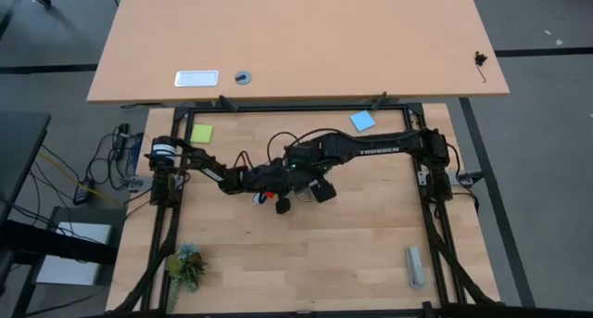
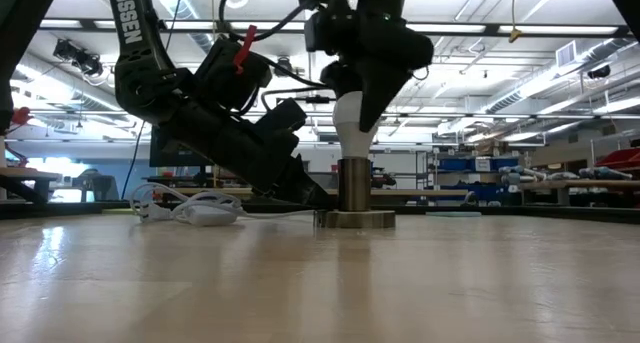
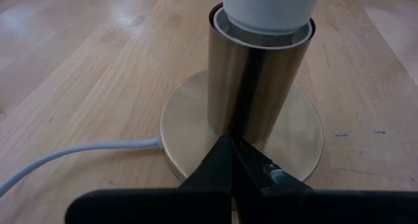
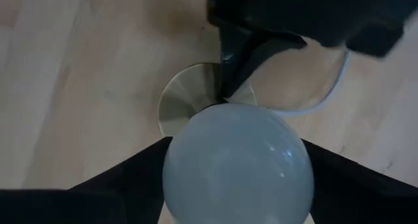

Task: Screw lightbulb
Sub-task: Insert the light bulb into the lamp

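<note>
The white lightbulb (image 2: 352, 118) stands upright with its neck in the brass socket tube (image 2: 352, 188), which rises from a round base plate (image 3: 186, 119) in the middle of the table (image 1: 352, 253). My right gripper (image 2: 365, 93) comes down over the bulb (image 4: 238, 162), one finger on each side of it. My left gripper (image 3: 235, 152) is shut, and slants down to the foot of the tube (image 3: 258, 80). A white cable (image 2: 190, 208) runs from the base and lies looped on the table. My left gripper presses its shut fingertips (image 3: 225, 155) down onto the base plate's top, right against the foot of the socket tube. It comes in slanting from the table's left; the base lies flat on the table. My right gripper has the bulb's round sides (image 4: 176, 165) between its two fingers, from above, pointing steeply down. The bulb stands upright in the socket.
A green note (image 1: 201, 133) and a blue note (image 1: 362, 120) lie at the far edge. A small plant (image 1: 185, 265) sits near left, a grey block (image 1: 415, 265) near right. A lighter desk (image 1: 296, 40) stands beyond.
</note>
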`<state>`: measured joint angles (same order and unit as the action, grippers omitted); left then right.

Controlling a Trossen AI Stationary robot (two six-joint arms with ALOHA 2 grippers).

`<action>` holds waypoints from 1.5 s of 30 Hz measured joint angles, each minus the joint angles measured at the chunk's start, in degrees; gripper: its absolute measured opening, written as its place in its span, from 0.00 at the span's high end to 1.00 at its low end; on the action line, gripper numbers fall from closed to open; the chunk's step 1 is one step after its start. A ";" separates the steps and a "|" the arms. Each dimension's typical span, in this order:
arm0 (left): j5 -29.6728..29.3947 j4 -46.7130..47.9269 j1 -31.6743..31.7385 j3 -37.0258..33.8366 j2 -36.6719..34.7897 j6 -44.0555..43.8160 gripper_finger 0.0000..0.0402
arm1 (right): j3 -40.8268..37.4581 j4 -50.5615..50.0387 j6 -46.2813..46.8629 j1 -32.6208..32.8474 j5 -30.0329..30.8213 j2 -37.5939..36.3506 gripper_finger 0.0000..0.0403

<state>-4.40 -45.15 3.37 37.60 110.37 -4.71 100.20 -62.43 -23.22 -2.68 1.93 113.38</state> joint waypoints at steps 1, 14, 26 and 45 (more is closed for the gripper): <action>0.00 0.02 -0.01 0.00 0.00 0.00 1.00 | 0.00 0.05 3.30 -0.11 0.00 0.00 0.26; 0.00 0.00 -0.01 0.00 0.00 -0.02 1.00 | 0.02 1.22 37.51 -0.77 -3.24 0.00 0.16; -0.22 -0.05 -0.01 -0.02 -0.02 -0.04 1.00 | 0.06 -0.80 0.79 1.50 5.91 -0.15 0.10; 0.15 -0.07 0.00 0.00 -0.01 -0.07 1.00 | 0.09 -3.95 1.47 3.28 8.52 -0.15 0.16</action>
<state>-4.25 -45.21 3.36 37.60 110.35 -4.78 100.29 -66.38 -21.76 0.60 10.46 113.23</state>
